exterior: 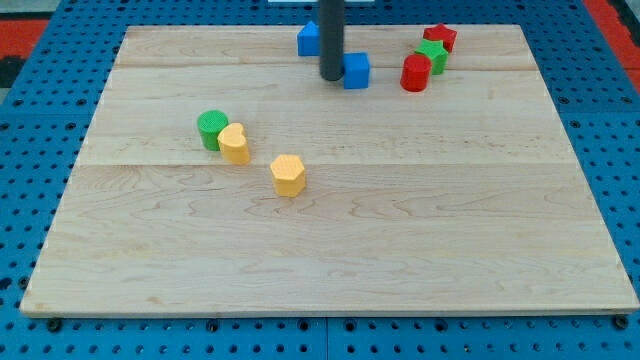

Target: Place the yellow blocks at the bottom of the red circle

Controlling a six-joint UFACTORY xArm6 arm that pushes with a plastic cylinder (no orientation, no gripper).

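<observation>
Yellow blocks were both sitting well down-left of my tip (pixel 330 77), which was up near the view's top, just beside the blue cube (pixel 356 71) and touching nothing I could be sure of (it's a bare rod, nothing to open or close). The yellow heart (pixel 234 144) was touching the green cylinder (pixel 212 130); the yellow hexagon (pixel 288 175) stood alone, lower right of it. The red cylinder (pixel 415 73) was off to the tip's right, so I'd guess both yellows needed shoving rightward and up toward a spot just below it.

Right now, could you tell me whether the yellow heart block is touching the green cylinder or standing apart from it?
Touching, as far as the view shows: the yellow heart sits against the lower-right side of the green cylinder, no board visible between them.
</observation>
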